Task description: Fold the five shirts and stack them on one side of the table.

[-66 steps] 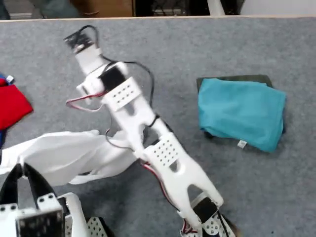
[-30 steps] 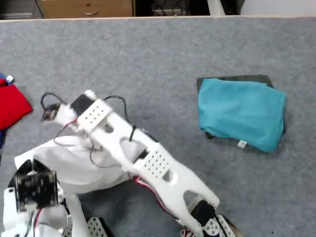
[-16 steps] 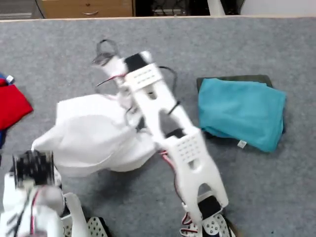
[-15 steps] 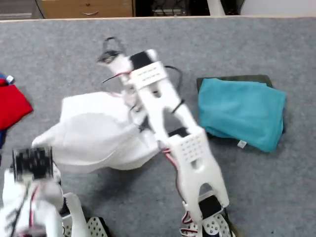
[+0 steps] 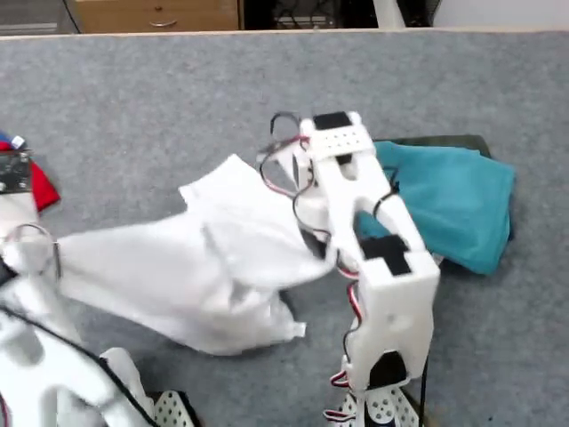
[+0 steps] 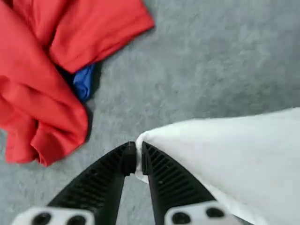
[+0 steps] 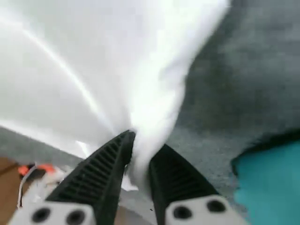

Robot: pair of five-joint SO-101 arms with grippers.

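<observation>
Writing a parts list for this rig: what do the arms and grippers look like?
White plastic arms; the right arm shows perforated panels, black motor blocks and thin red, black and white cables. The left gripper and right gripper have black ribbed fingers on white bases.

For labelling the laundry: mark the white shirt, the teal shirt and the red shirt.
white shirt [image 5: 191,271], high view, middle of the spread cloth.
teal shirt [image 5: 458,200], high view, its folded top face.
red shirt [image 6: 33,103], left wrist view, a crumpled fold.
</observation>
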